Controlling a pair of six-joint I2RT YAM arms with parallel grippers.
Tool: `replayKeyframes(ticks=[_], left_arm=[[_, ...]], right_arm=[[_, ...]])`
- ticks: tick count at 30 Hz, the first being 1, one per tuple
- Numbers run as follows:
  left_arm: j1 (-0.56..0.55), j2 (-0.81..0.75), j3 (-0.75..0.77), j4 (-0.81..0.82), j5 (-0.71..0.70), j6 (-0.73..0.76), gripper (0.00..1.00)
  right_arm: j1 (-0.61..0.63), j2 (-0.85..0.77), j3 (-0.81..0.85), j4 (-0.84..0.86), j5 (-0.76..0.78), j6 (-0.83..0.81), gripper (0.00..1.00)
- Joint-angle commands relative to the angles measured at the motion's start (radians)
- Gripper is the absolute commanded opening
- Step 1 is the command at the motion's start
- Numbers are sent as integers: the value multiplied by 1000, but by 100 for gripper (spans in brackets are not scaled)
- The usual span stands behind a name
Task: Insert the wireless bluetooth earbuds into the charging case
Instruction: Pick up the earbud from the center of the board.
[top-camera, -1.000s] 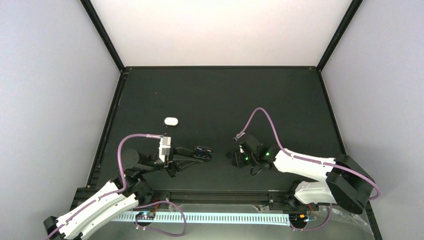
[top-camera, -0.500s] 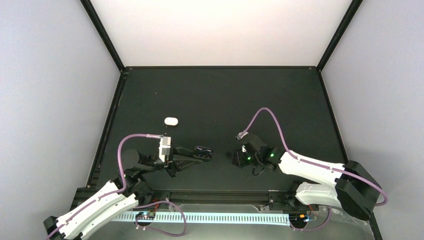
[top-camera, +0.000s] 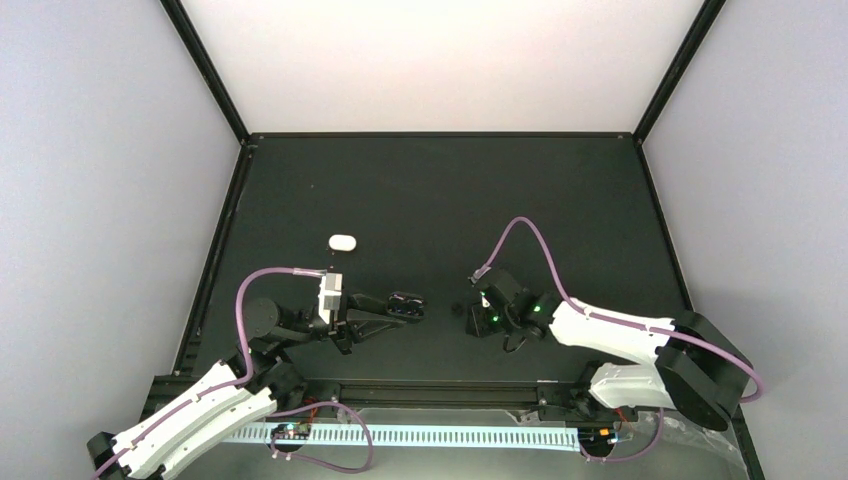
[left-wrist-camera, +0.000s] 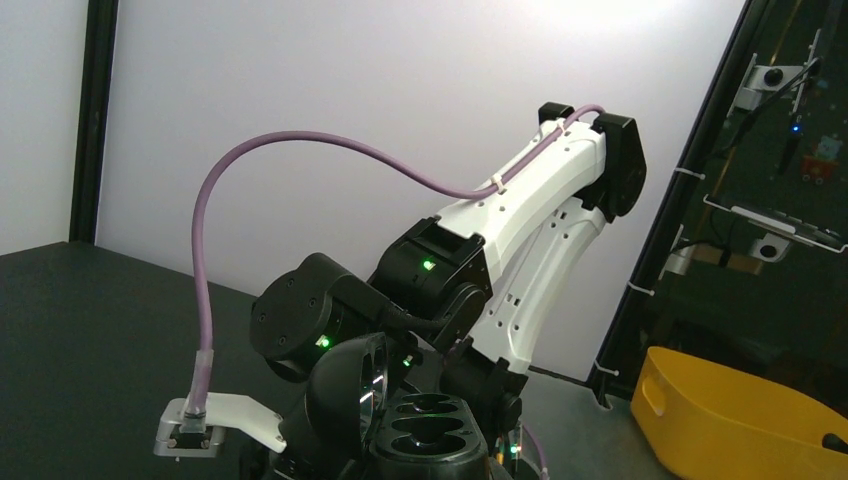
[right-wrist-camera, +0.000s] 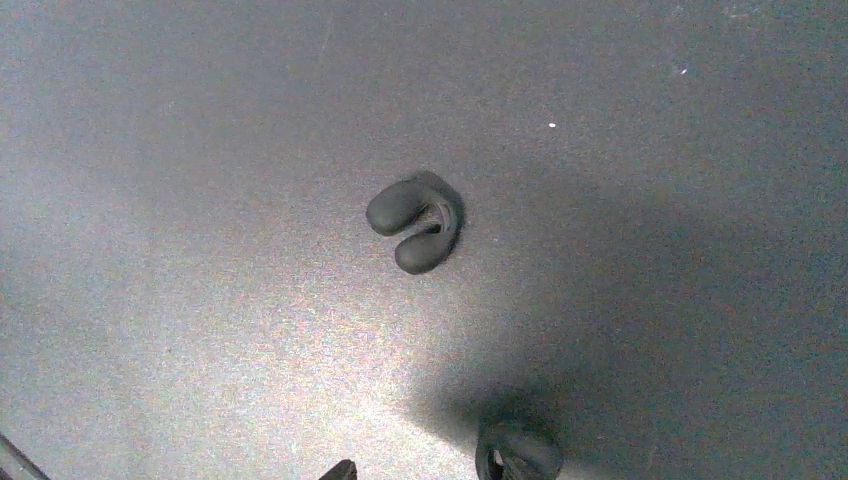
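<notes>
black earbud (right-wrist-camera: 417, 220): lies loose on the table (right-wrist-camera: 200, 150); a small c-shaped bud, its two lobes pointing left in the right wrist view and its curved back to the right.
long axis: none clear, since the bud is about as wide as it is long; the gap between the lobes opens leftward.
bud from right gripper (top-camera: 474, 316): straight ahead of the fingers, apart from them and close to their centre line; seen from above, it sits just left of the gripper, between it and the case.
right gripper state: two dark tips at the bottom edge of the wrist view stand apart with bare table between them; it reads as partly spread and holding nothing.
black charging case (left-wrist-camera: 430, 435): lid up, wells facing up, clamped in the left gripper (top-camera: 390, 306); cannot tell whether any well is filled.
nearer arm: the right; the left is taken up with the case.
coming move, a judgement: reach forward and down, then close across the lobes.
white case (top-camera: 342, 242): shut, well apart, farther out; no white buds visible.
</notes>
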Motion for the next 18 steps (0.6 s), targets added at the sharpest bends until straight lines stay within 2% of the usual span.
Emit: replayKeyframes(ticks=[1, 18], left_arm=[[-7, 8, 7, 7, -5, 15, 2], [-7, 4, 4, 0, -10, 17, 2]], right_arm=[[3, 16, 4, -6, 11, -9, 38], [3, 2, -4, -71, 89, 1, 34]])
